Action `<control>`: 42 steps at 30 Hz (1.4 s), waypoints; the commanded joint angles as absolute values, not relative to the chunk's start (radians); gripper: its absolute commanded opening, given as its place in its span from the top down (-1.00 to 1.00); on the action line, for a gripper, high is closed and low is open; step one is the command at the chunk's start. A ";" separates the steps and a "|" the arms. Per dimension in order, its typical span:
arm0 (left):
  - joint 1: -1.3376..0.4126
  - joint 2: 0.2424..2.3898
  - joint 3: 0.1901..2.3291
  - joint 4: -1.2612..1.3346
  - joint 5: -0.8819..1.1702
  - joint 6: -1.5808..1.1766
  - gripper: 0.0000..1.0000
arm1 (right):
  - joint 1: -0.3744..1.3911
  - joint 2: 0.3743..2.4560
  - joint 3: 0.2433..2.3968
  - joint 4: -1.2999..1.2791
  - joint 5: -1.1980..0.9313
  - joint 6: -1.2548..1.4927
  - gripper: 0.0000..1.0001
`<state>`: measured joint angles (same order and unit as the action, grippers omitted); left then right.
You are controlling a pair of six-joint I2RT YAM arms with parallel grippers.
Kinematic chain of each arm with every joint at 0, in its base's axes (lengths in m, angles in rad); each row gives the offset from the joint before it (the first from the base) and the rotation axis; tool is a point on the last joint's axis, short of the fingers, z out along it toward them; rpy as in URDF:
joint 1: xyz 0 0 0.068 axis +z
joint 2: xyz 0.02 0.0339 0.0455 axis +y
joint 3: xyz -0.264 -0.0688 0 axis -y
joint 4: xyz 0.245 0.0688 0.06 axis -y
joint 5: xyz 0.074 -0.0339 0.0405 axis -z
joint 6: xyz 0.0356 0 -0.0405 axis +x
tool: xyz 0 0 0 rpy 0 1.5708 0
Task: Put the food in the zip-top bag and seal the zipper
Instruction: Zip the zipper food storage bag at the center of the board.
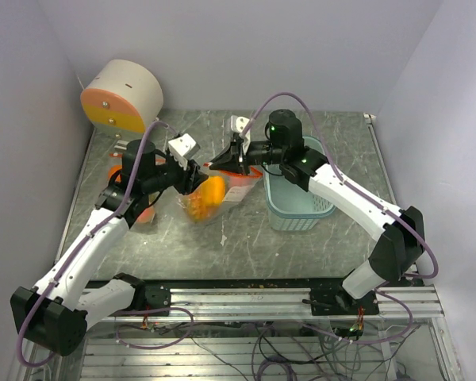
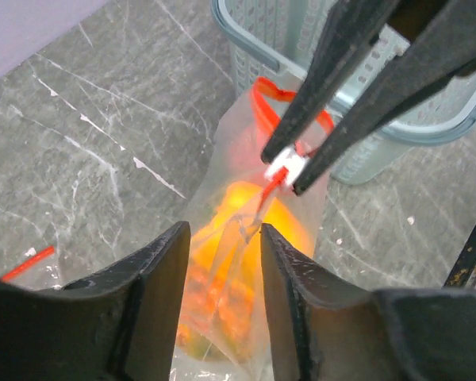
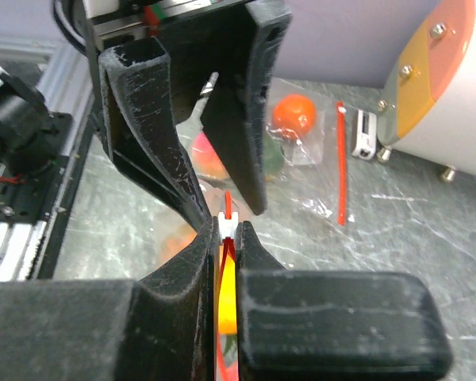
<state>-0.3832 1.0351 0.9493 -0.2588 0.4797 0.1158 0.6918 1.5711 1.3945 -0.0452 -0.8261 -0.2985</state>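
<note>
A clear zip-top bag (image 1: pixel 222 190) with a red zipper (image 2: pixel 262 94) hangs between my grippers, left of the basket. Orange and yellow food (image 1: pixel 209 196) fills it, and the food also shows in the left wrist view (image 2: pixel 239 213). My right gripper (image 1: pixel 220 165) is shut on the white zipper slider (image 3: pixel 228 225), at the bag's left end. That slider also shows in the left wrist view (image 2: pixel 285 165). My left gripper (image 2: pixel 224 238) is open. Its jaws straddle the bag's upper corner without closing on it, right beside the slider.
A pale teal slatted basket (image 1: pixel 297 202) stands right of the bag. A second clear bag with an orange fruit (image 3: pixel 295 116) lies at the left (image 1: pixel 139 210). A white and orange drum (image 1: pixel 123 97) stands at the back left. The second bag's red zipper (image 3: pixel 341 159) lies near it.
</note>
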 commanded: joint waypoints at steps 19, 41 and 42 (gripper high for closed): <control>-0.368 1.055 1.072 -0.343 0.803 0.183 0.15 | 0.685 1.556 1.452 0.032 -0.986 -0.184 1.00; -0.301 0.965 1.093 -0.383 0.566 0.198 0.86 | 0.598 1.516 1.320 -0.096 -0.935 -0.310 1.00; -0.299 0.964 1.098 -0.392 0.548 0.208 0.86 | 0.588 1.514 1.309 -0.098 -0.928 -0.312 1.00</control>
